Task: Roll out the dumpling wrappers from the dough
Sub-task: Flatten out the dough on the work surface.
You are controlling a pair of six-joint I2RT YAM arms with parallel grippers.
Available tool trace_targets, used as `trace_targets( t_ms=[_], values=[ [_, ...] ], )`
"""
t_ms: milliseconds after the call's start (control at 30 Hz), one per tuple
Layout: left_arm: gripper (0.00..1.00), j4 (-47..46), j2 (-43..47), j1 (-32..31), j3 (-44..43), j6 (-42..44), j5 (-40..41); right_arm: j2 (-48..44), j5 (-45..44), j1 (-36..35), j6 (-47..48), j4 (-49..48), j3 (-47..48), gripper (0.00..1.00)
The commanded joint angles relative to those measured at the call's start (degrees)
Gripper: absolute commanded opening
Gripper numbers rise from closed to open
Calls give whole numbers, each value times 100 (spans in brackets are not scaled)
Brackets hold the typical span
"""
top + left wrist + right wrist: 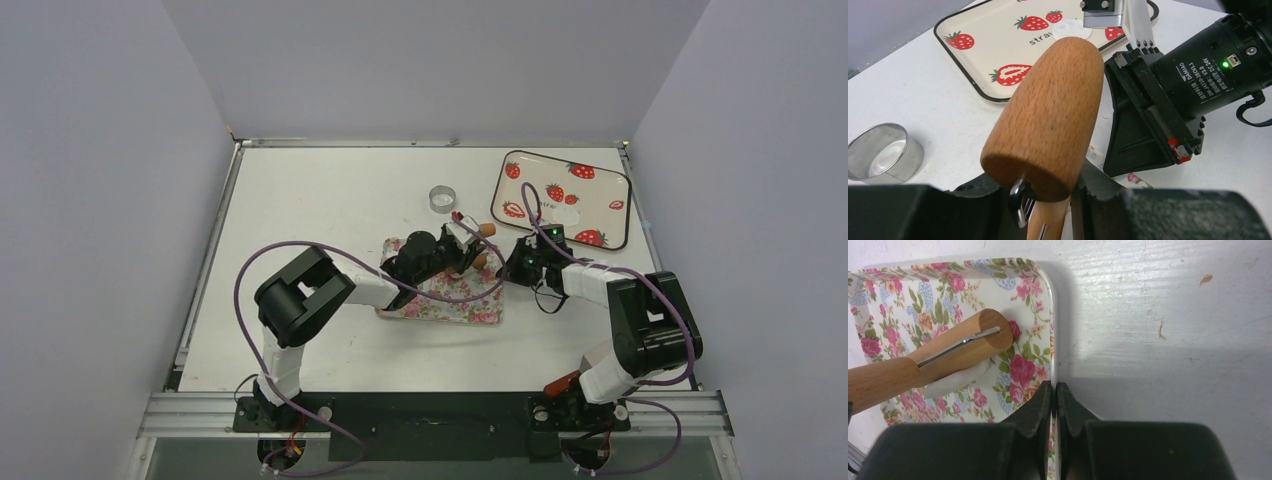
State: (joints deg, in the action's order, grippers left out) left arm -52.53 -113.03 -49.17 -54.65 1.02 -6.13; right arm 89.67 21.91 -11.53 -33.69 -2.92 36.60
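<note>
**Roller resting on dough, tray pinned by the other arm**

Nearest the arm bases lies the floral tray [450,308]. The right gripper [1054,387] has its fingers pinched together on the tray's 3 o'clock rim. The left gripper [1043,215] is clamped on the handle of the wooden roller [1048,115]. The roller lies on the dough [955,381], a flattened whitish patch toward the tray's 2 o'clock corner.

Seen from above, the roller's long axis runs roughly 8 to 2 o'clock, free end toward 2. The visible dough stretches along the same line.

Rolling well likely means light, even strokes across that axis with the tray held firm.

Farther, at 12 o'clock, stands a metal ring [441,198]. Farthest, at 1 o'clock, the strawberry tray [600,205] holds one round wrapper [565,214].
</note>
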Motion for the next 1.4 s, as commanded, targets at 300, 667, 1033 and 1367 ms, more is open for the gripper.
trace_targets(
  t_ms=[300,667,1033,1367],
  values=[
    [0,1612,-398,-416,854,-498,-436,-188,-184,145,27,-274,-256,0],
    [0,1733,-496,-598,724,-849,-721,-208,-100,251,110,-235,-301,0],
    [0,1752,-562,-790,895,-1105,-614,-314,-82,298,136,-253,-489,0],
    [0,1718,-619,-831,993,-1464,-353,-349,-43,366,189,-212,-557,0]
  ],
)
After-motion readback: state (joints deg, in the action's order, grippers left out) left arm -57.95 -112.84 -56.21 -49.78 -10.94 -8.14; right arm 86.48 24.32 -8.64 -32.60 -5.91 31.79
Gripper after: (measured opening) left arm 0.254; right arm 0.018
